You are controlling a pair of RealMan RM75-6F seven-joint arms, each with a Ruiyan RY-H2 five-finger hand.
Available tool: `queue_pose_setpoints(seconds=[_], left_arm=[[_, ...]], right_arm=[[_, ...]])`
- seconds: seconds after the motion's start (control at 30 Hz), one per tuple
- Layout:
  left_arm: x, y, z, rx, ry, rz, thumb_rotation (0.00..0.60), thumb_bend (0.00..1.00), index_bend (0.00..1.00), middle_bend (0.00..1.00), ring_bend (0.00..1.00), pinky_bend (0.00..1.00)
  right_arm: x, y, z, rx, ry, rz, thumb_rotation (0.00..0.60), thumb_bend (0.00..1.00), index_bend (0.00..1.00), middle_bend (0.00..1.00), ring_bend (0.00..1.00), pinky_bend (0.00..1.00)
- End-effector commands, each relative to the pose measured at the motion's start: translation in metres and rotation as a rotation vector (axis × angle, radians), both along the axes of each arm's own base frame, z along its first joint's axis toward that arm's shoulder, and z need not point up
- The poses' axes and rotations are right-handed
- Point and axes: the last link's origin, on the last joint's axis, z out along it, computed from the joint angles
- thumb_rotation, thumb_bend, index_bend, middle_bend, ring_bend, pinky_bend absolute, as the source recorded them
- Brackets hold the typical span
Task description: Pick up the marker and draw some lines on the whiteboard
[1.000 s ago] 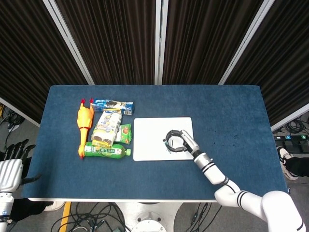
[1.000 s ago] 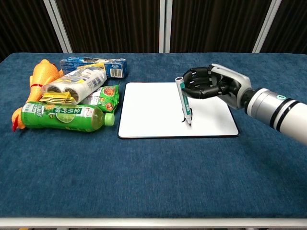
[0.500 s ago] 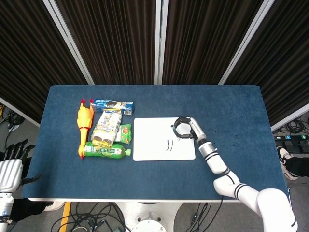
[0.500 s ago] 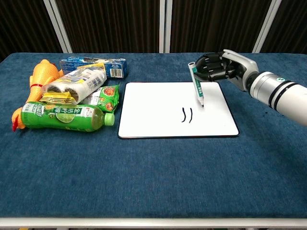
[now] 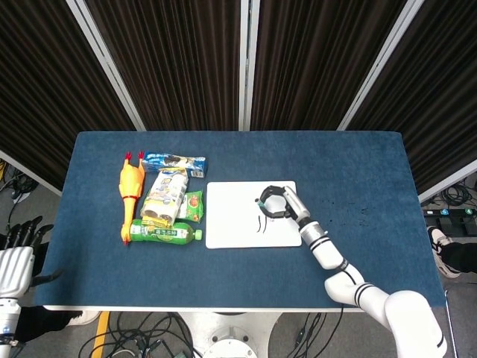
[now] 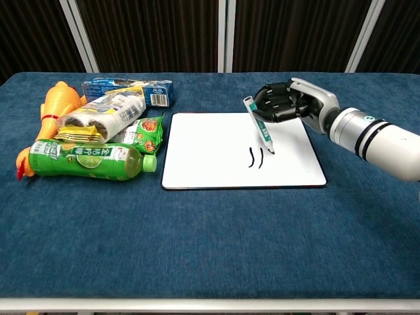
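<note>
A white whiteboard (image 6: 210,157) (image 5: 235,222) lies flat on the blue table, with two short black strokes (image 6: 256,157) drawn near its middle. My right hand (image 6: 287,106) (image 5: 277,203) grips a green-and-white marker (image 6: 259,133), tilted with its tip down on the board just right of the strokes. My left hand (image 5: 16,257) shows only in the head view, at the far left edge off the table, its fingers apart and holding nothing.
Left of the board lie a yellow rubber chicken (image 6: 56,108), a green drink bottle (image 6: 85,161), a bag of snacks (image 6: 105,115), a small green packet (image 6: 144,134) and a blue box (image 6: 128,88). Bare blue cloth (image 6: 216,243) spreads in front.
My right hand moved with the marker from the board's lower middle toward its far right edge, then back toward the middle. Two black strokes became visible on the board.
</note>
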Motion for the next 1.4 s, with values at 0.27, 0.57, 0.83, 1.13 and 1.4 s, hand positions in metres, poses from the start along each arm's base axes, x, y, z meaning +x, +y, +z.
queue_pose_setpoints(seconds=[0.27, 0.57, 0.83, 1.13, 1.4], left_arm=[[-0.002, -0.001, -0.001, 0.004, -0.006, 0.0, 0.6, 0.03, 0.16, 0.04, 0.03, 0.01], [-0.001, -0.001, -0.003, 0.001, -0.012, -0.005, 0.6, 0.03, 0.16, 0.04, 0.03, 0.01], [0.007, 0.004, -0.003, -0.005, -0.009, -0.041, 0.6, 0.03, 0.16, 0.04, 0.03, 0.01], [0.009, 0.002, -0.005, -0.012, -0.018, -0.039, 0.6, 0.03, 0.16, 0.04, 0.03, 0.01], [0.008, 0.002, -0.006, -0.014, -0.021, -0.035, 0.6, 0.03, 0.16, 0.04, 0.03, 0.01]], right_arm=[[-0.012, 0.046, 0.021, 0.094, -0.003, 0.068, 0.6, 0.53, 0.65, 0.57, 0.36, 0.21], [-0.041, 0.029, 0.097, -0.156, 0.0, 0.003, 0.6, 0.53, 0.65, 0.57, 0.36, 0.21], [-0.077, 0.02, 0.147, -0.363, 0.74, 0.306, 0.6, 0.51, 0.67, 0.57, 0.35, 0.19], [-0.092, 0.023, 0.13, -0.379, 1.309, 0.585, 0.6, 0.5, 0.65, 0.56, 0.3, 0.11], [-0.109, 0.029, 0.097, -0.286, 1.393, 0.61, 0.6, 0.5, 0.6, 0.53, 0.26, 0.08]])
